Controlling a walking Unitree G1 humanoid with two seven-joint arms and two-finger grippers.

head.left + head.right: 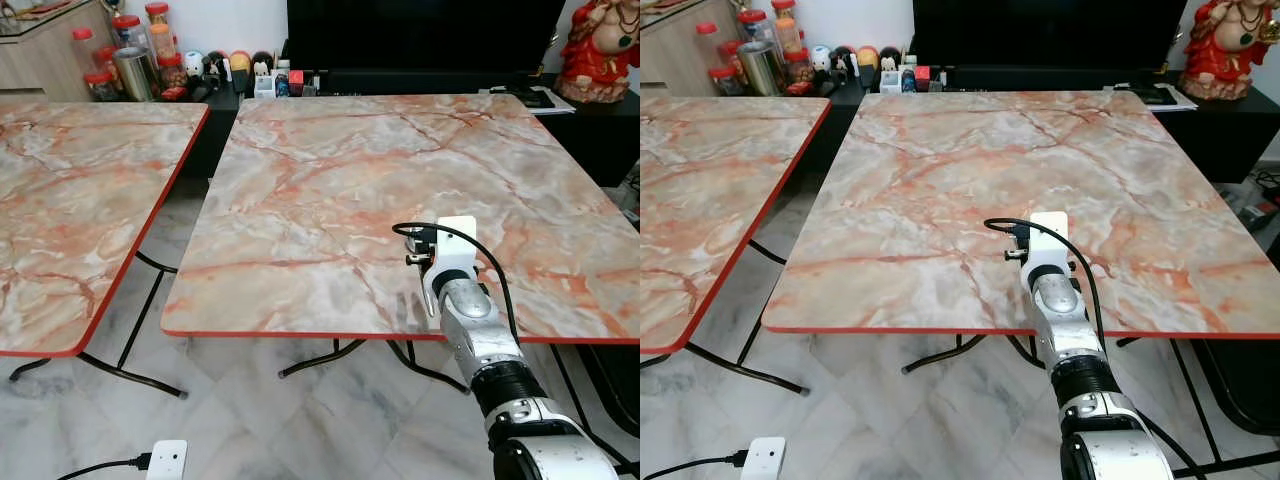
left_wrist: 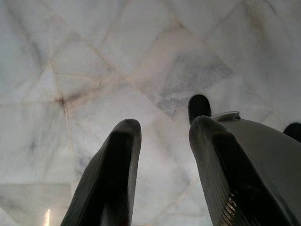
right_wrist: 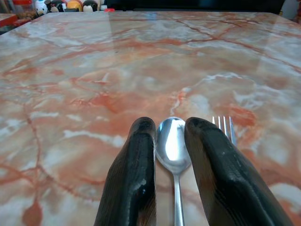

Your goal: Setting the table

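The spoon (image 3: 174, 146) lay between my right gripper's (image 3: 169, 141) parted fingers, a fork (image 3: 225, 126) just beside it on the marble table (image 1: 330, 180) — cutlery-laying, I judged. Next: lift clear without nudging either — left gripper (image 2: 162, 136) idle, open, empty.

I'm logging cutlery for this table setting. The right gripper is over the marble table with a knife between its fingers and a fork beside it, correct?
Not quite: what lies between the right gripper's fingers is a spoon, not a knife. The right wrist view shows its bowl there, with the fork beside it, over the marble table.
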